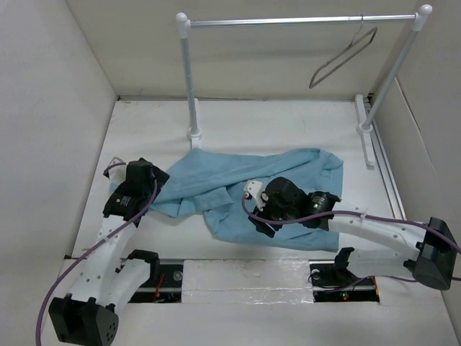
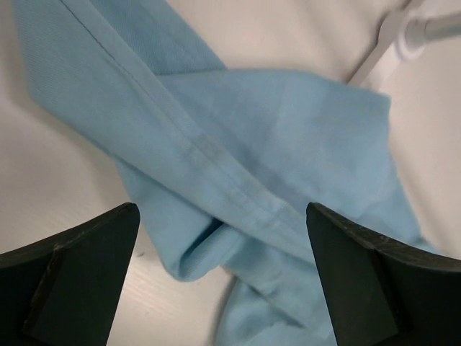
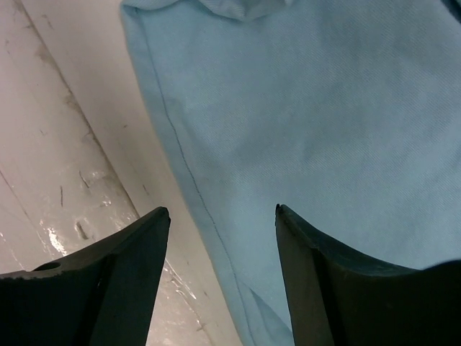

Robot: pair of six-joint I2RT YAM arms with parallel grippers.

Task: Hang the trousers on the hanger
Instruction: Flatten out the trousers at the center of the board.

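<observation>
The trousers [image 1: 223,180] are lying crumpled on the table [image 1: 288,126], legs folded over each other, spreading from just in front of the rack's left post [image 1: 189,72] out toward the right. The hanger [image 1: 342,58] is hanging by its hook from the rack bar [image 1: 295,21], up at the right end, tilted, well apart from the cloth. Nothing is draped on it yet, so the task looks to be at its start.

The left gripper [image 2: 223,274] is hovering with its jaws spread wide over the left end of the trousers. Its wrist view is showing a folded leg with a stitched seam [image 2: 216,155] running diagonally between the fingers, with no cloth pinched. The right gripper [image 3: 223,274] is also standing open, empty, pointing down at the near edge of the cloth where a stitched hem line [image 3: 184,166] is meeting bare table.

My read is that both arms are placing themselves at opposite sides of the pile to pick an edge each and lift the cloth flat (one pinch alone would probably let it bunch). The hanger is being left on the bar, likely so the cloth can be carried up to it.

No brand, label or writing is showing on trousers, hanger or rack. Small lights are glowing near the arm bases, with no text that can be read.
</observation>
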